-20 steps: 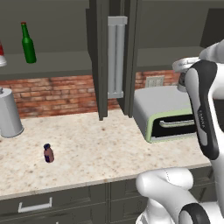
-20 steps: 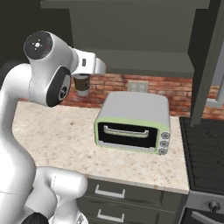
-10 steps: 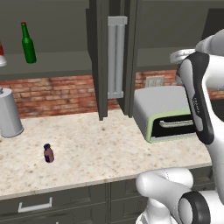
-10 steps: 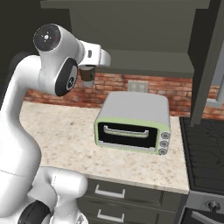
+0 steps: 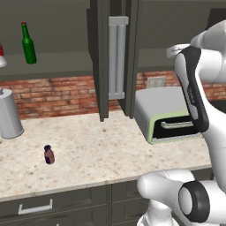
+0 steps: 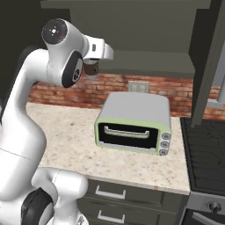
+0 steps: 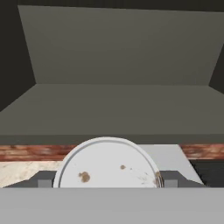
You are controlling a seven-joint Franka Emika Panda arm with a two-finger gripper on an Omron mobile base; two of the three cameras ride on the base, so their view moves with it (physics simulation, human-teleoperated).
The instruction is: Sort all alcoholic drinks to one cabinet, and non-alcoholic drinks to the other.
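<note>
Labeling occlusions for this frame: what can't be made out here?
- White-lidded paper coffee cup: hand view cuts off everything below the lid; in the right base view the wrist covers its top.
- Gripper: fingertips hidden in both base views.
- White bottle with red cap: cut off by the left edge, left base view.
- Tiny purple bottle: label too small to read.

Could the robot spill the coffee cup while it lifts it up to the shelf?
Maybe. The tool grips the cup by its sides, with the lid facing the palm, so a tilt could loosen the lid. The cup hangs high above the counter and close to the toaster oven, so a slip would drop it there. It could also bump the shelf's front edge if it goes in too low.
</note>
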